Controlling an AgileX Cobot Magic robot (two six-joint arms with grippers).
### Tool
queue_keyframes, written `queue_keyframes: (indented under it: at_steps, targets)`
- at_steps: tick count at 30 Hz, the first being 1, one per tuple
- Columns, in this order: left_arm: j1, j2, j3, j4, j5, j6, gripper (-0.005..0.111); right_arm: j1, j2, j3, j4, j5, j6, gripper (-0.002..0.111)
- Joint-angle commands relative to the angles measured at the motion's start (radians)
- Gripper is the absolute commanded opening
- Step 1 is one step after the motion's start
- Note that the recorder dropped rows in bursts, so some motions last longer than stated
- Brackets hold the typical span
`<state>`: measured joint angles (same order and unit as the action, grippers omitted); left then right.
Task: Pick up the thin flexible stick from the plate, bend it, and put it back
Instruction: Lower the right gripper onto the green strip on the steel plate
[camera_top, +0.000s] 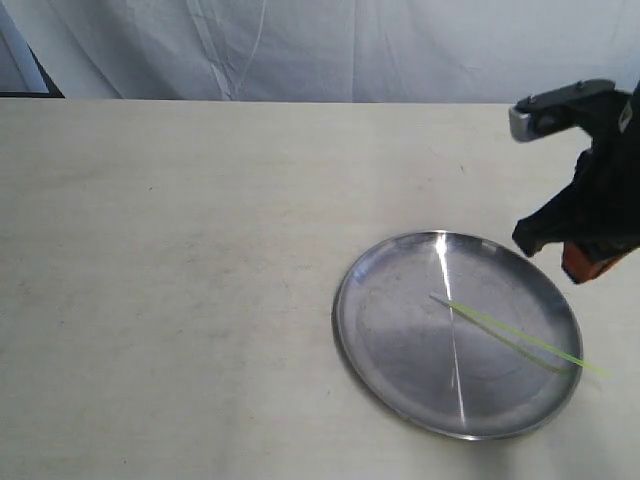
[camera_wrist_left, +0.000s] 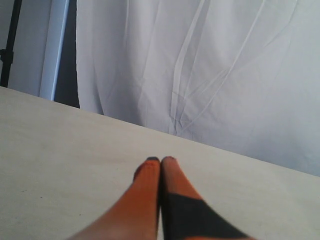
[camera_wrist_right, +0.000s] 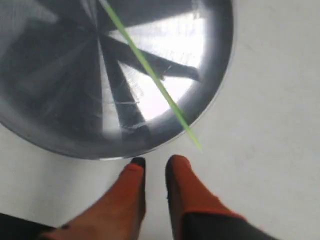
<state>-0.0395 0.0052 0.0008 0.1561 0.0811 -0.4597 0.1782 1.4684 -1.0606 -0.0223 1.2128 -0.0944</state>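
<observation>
A shiny silver plate (camera_top: 400, 350) lies on the table right of centre. The thin lime-green stick (camera_top: 515, 338) rests across it, one end near the middle, the other poking past the right rim. My right gripper (camera_top: 568, 262) hovers above the plate's far right rim. In the right wrist view its orange fingers (camera_wrist_right: 155, 164) stand slightly open and empty, just outside the plate (camera_wrist_right: 60, 90), close to the stick's overhanging tip (camera_wrist_right: 192, 137). My left gripper (camera_wrist_left: 160, 160) is shut on nothing, high over bare table; it does not show in the exterior view.
A pale tabletop (camera_top: 170, 260) stretches left of the plate. White cloth (camera_top: 320, 45) hangs behind the table's far edge. A bright glare streak (camera_top: 447, 300) crosses the plate.
</observation>
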Motion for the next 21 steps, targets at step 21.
queue_keyframes:
  at_steps: [21]
  targets:
    - [-0.004, -0.005, -0.001, 0.000, 0.001, 0.000, 0.000, 0.044, 0.117, 0.208, -0.073, -0.304, -0.038, 0.054]
